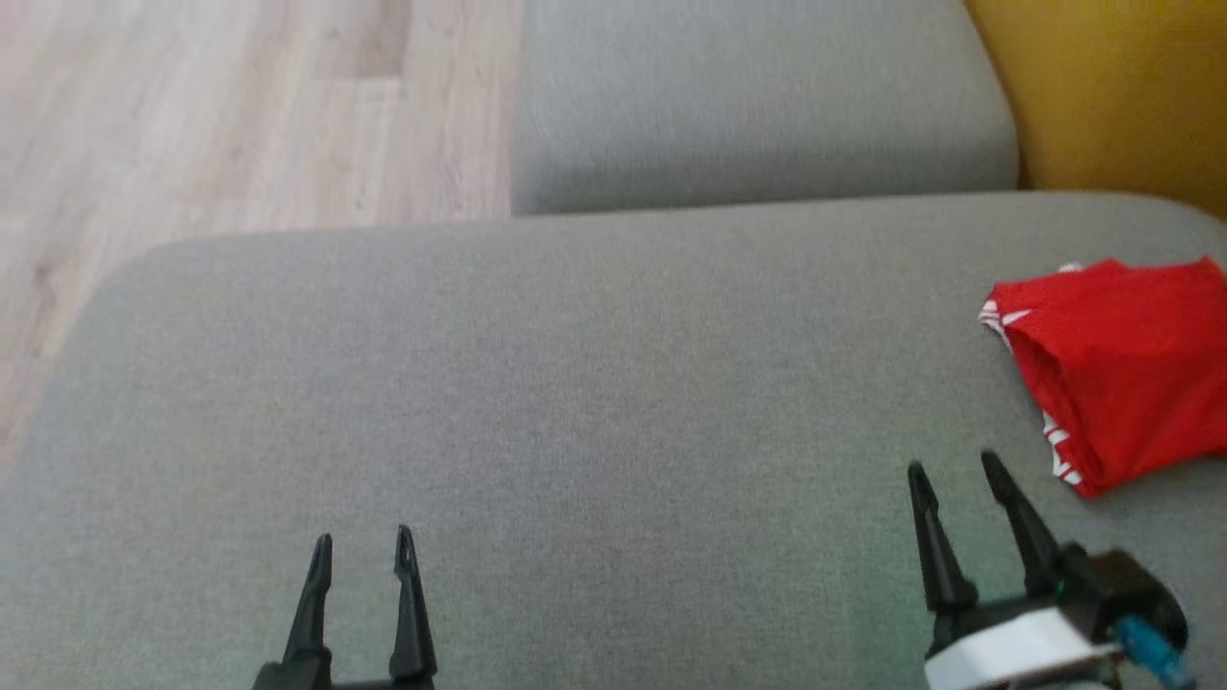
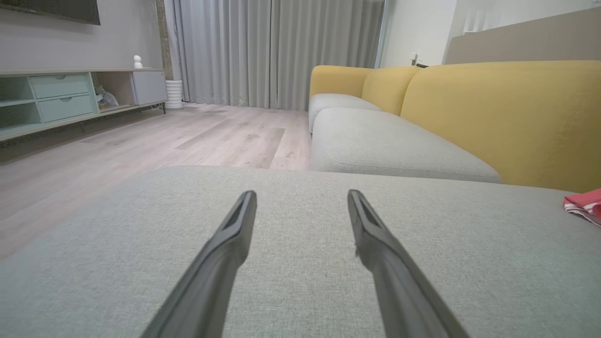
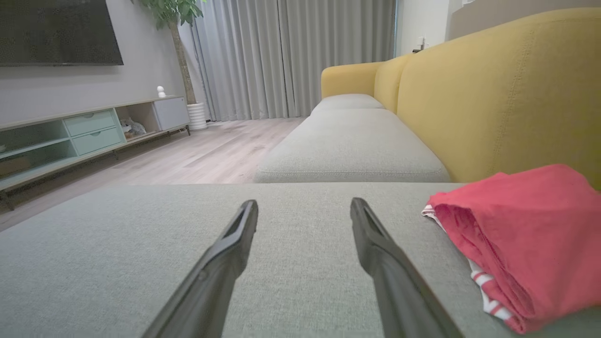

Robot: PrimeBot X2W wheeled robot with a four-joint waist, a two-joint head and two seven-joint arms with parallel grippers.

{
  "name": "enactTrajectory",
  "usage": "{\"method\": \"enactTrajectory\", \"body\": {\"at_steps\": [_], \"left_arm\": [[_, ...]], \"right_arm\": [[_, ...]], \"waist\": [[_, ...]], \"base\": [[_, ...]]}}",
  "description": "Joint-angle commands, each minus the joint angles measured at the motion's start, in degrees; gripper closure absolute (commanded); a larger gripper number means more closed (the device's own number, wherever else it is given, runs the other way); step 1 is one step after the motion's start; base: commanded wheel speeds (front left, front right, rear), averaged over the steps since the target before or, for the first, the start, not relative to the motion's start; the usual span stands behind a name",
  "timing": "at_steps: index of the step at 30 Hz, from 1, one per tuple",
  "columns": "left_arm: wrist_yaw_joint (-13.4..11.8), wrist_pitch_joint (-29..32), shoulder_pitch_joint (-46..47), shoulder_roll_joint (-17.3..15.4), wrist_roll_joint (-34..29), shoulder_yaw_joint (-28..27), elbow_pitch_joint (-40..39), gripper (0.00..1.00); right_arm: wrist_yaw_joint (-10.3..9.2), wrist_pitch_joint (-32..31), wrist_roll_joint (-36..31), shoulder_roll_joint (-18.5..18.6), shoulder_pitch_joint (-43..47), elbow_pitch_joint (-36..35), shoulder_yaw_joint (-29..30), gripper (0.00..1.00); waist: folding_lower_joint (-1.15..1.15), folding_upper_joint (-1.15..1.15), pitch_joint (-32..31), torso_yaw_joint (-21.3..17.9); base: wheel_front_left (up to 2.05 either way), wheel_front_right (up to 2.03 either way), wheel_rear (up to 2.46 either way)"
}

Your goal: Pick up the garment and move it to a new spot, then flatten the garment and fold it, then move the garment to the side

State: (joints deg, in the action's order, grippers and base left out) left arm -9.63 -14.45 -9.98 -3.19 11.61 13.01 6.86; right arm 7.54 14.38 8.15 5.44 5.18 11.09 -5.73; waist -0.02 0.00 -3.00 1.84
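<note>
Garment (image 1: 1117, 369) folded on grey cushion (image 1: 575, 383), beside yellow backrest (image 1: 1112, 86).

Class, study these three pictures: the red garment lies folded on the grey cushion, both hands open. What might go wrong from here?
1. The right hand sits close beside the red garment; a careless swing might catch its folded edge and undo the fold.
2. Its layers gape at the end facing that hand, so a nudge could slide them apart.
3. It runs off the head view's right edge, so its far side cannot be checked there.
</note>
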Motion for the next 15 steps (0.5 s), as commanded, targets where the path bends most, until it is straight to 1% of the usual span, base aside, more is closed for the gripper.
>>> {"method": "enactTrajectory", "body": {"at_steps": [1, 5, 15], "left_arm": [[-0.36, -0.55, 1.20, 0.31, -0.66, -1.99, -2.45, 0.00], [0.09, -0.55, 0.24, 0.31, -1.59, -2.43, -3.06, 0.00], [0.84, -0.55, -0.36, 0.31, -2.57, -2.89, -3.25, 0.00]], "right_arm": [[-0.05, 0.62, -0.94, -0.42, -0.61, -2.18, -0.56, 0.00], [-0.05, 0.62, -1.66, -1.32, 0.36, -1.67, -0.82, 0.00], [-0.05, 0.62, -2.22, -2.13, 0.61, -1.07, -1.51, 0.00]], "waist": [[0.02, 0.00, -1.63, 0.86], [0.02, 0.00, -2.37, 0.61], [0.02, 0.00, -2.95, 0.12]], "base": [[0.00, 0.00, 0.00], [0.00, 0.00, 0.00], [0.00, 0.00, 0.00]]}}
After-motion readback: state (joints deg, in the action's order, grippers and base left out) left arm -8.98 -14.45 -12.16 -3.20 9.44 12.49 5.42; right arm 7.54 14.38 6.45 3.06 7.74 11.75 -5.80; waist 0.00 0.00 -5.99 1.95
